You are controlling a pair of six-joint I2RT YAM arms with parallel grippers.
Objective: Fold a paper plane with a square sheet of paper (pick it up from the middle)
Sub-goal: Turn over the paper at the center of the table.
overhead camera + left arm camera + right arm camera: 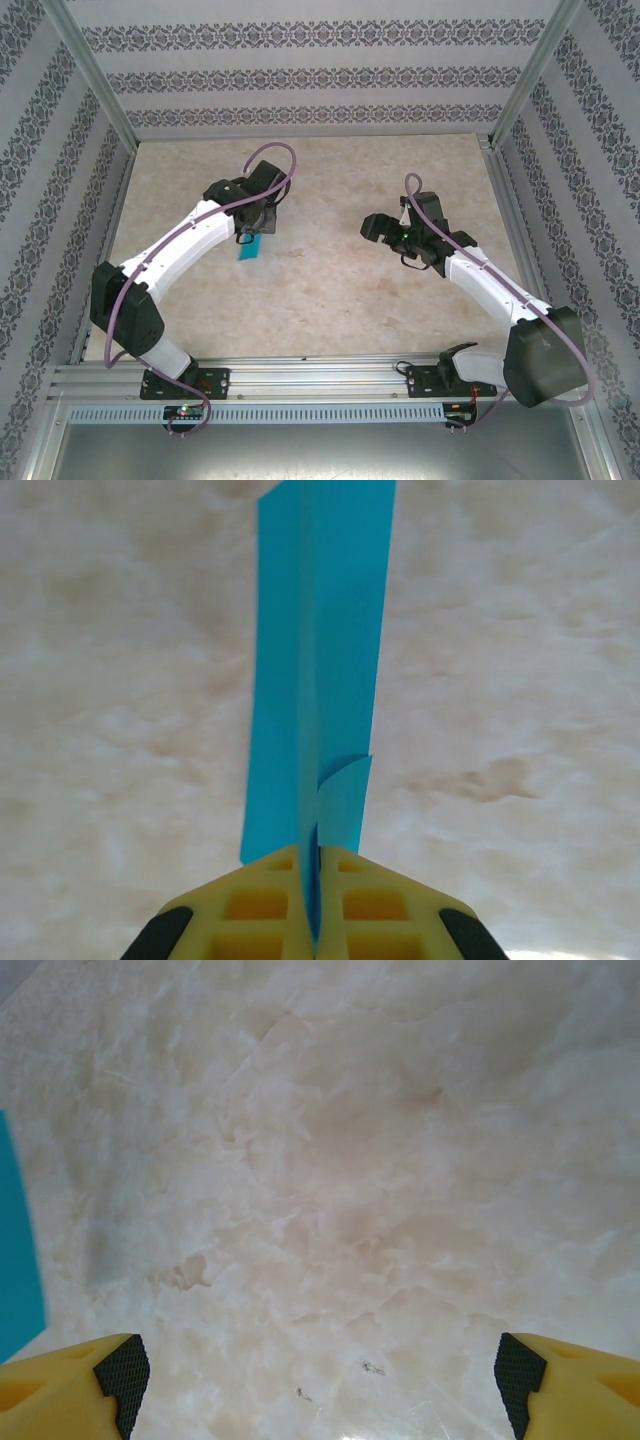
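1. Nearest the lens, the left gripper (315,920) has its yellow lattice fingers (255,910) pressed together on one end of a narrow, creased strip of folded teal-blue paper (320,660), the plane in progress.
2. From above, the teal-blue paper (249,247) hangs from the left gripper (258,228) over the beige marbled table (330,290). Whether its far tip touches the table cannot be told.
3. The right gripper (320,1375) has its jaws spread wide and holds nothing. It stands well apart from the paper, whose edge (15,1250) shows at the margin.
4. Likely hazards:
   - The pinch covers only the end, so the strip may slip or pivot.
   - A small flap curls loose beside the fingers and could spring the folds open.
   - A misaligned approach by the right gripper could push or crumple the layers.
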